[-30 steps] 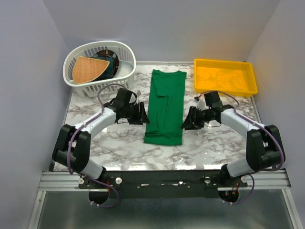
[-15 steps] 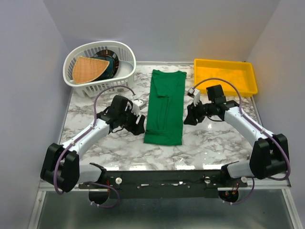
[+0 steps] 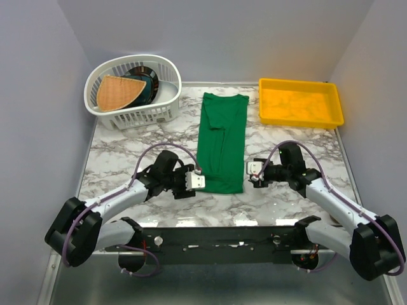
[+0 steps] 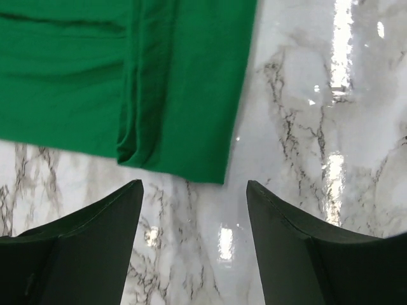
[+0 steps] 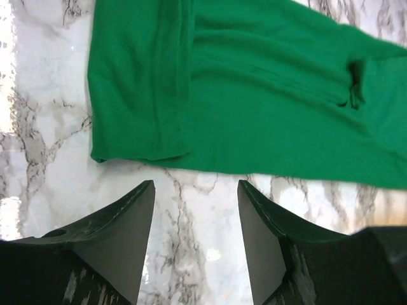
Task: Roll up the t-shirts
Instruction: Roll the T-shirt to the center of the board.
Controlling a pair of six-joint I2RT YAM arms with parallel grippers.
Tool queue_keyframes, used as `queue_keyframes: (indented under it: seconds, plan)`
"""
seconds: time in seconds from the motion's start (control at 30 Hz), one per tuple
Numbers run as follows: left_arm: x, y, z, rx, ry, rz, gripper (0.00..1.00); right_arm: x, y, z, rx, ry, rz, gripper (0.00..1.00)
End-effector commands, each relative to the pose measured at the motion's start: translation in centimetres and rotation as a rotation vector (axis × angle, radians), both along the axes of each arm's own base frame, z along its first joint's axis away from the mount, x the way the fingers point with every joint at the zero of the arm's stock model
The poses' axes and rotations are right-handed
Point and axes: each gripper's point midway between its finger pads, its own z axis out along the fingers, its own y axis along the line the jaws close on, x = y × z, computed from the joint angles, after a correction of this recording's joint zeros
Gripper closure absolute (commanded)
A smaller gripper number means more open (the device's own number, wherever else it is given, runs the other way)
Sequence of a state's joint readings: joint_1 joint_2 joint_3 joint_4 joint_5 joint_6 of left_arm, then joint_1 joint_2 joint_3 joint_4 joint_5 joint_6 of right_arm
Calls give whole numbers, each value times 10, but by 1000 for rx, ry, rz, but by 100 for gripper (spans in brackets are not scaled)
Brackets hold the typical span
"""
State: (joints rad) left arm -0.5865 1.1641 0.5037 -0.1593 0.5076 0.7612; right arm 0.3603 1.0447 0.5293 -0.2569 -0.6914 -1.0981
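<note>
The emerald-green t-shirt (image 3: 220, 142) lies folded into a long narrow strip down the middle of the marble table, collar end far, hem end near. My left gripper (image 3: 194, 182) is open and empty, just left of the near-left hem corner; the left wrist view shows that corner of the shirt (image 4: 127, 82) just beyond the open left gripper (image 4: 194, 185). My right gripper (image 3: 251, 173) is open and empty, just right of the near-right hem corner; the right wrist view shows the hem of the shirt (image 5: 254, 101) just beyond the open right gripper (image 5: 196, 184). Neither touches the fabric.
A white laundry basket (image 3: 107, 111) at the back left holds a dark teal item with a tan wedge (image 3: 117, 91). A yellow tray (image 3: 301, 103) stands at the back right. Grey walls close in the sides and back.
Both arms have turned, and the left one has drawn back toward the near edge, from beside the shirt's middle to its near-left hem corner. The shirt has not moved.
</note>
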Motion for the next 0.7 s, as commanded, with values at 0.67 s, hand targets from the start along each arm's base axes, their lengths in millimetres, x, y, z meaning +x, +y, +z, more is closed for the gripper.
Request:
queue_keyframes:
  seconds: [0.67]
  plan:
    - [-19, -27, -14, 124, -287, -426, 39, 28, 34, 18, 14, -109, 31, 36]
